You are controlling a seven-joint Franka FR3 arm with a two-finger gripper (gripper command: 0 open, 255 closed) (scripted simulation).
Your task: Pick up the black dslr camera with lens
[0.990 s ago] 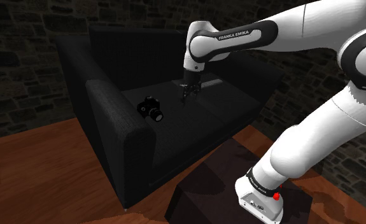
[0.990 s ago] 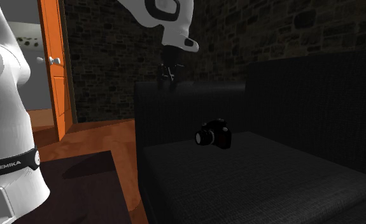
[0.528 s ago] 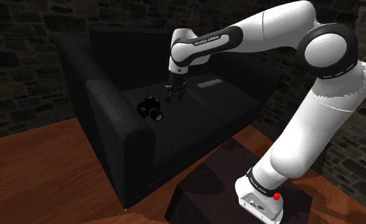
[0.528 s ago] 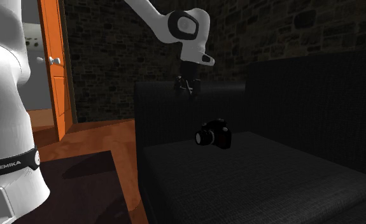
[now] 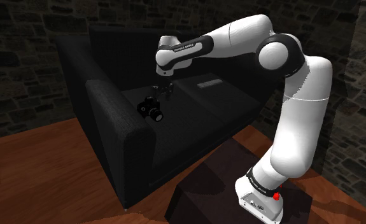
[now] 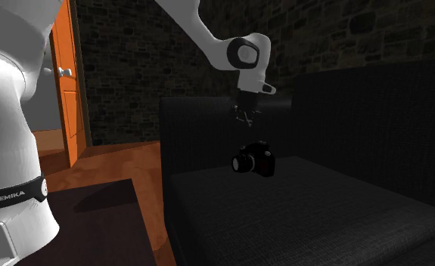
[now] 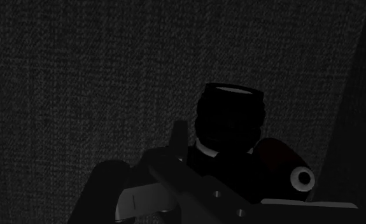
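Observation:
The black DSLR camera (image 5: 151, 109) sits on the dark sofa seat (image 5: 194, 124) close to the armrest, its lens pointing toward the sofa's front edge. My gripper (image 5: 163, 93) hangs just above it and slightly toward the shoulder view's right, fingers a little apart and holding nothing. In the second exterior view the gripper (image 6: 245, 121) is a short gap above the camera (image 6: 254, 159). The wrist view looks down on the camera (image 7: 230, 121), with its lens barrel and top plate against the woven sofa fabric.
The sofa's armrest (image 5: 111, 111) rises at the camera's left in the shoulder view, and the backrest (image 5: 133, 44) stands behind it. A small flat grey object (image 5: 208, 83) lies farther back on the seat. An orange door (image 6: 63, 75) and wooden floor (image 5: 41, 172) flank the sofa.
The arm has swung toward the shoulder view's left and lowered, carrying the gripper from mid-seat to just above the camera. The camera has not moved.

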